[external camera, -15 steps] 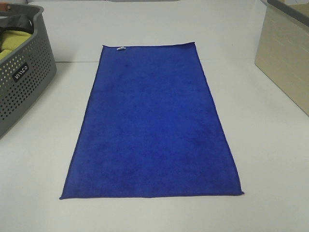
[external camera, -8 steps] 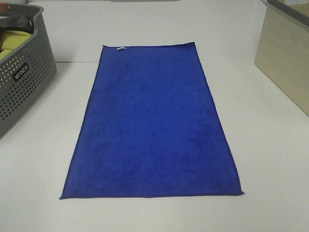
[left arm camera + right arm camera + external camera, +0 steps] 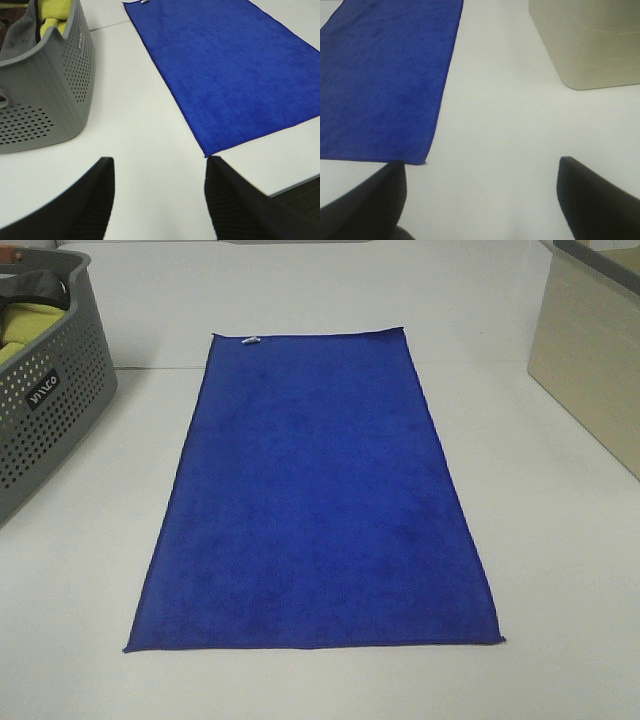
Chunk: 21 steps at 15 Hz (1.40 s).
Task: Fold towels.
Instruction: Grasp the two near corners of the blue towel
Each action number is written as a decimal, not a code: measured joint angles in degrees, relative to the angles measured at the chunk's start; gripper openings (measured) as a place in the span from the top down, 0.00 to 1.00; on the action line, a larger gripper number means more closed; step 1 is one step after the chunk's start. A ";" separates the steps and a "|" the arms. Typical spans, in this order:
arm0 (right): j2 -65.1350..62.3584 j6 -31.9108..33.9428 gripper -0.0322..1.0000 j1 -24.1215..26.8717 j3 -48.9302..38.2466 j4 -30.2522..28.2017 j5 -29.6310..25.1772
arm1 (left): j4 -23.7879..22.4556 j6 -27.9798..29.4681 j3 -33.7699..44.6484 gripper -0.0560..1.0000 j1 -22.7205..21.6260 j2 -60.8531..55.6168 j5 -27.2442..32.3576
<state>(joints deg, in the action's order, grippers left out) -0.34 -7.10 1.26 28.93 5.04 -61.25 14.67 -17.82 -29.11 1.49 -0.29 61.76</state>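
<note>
A blue towel lies flat and spread out on the white table, long side running away from me, with a small white tag at its far left corner. It also shows in the left wrist view and the right wrist view. Neither gripper shows in the exterior high view. My left gripper is open and empty, over bare table just short of the towel's near left corner. My right gripper is open and empty, over bare table beside the near right corner.
A grey perforated laundry basket holding yellow-green and dark cloth stands at the left, close to my left gripper. A beige bin stands at the right, also in the right wrist view. The table's front edge is near.
</note>
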 joint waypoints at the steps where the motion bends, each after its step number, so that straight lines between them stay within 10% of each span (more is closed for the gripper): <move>1: 0.00 0.00 0.21 0.00 0.00 0.00 0.00 | 0.00 0.00 0.00 0.45 0.00 0.00 0.00; 21: 0.00 0.00 0.21 0.00 0.00 0.00 0.00 | 0.00 0.00 0.00 0.45 0.00 0.00 0.00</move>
<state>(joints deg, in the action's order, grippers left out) -0.34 -7.10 1.26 28.93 5.04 -61.25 14.67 -17.82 -29.11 1.49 -0.29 61.76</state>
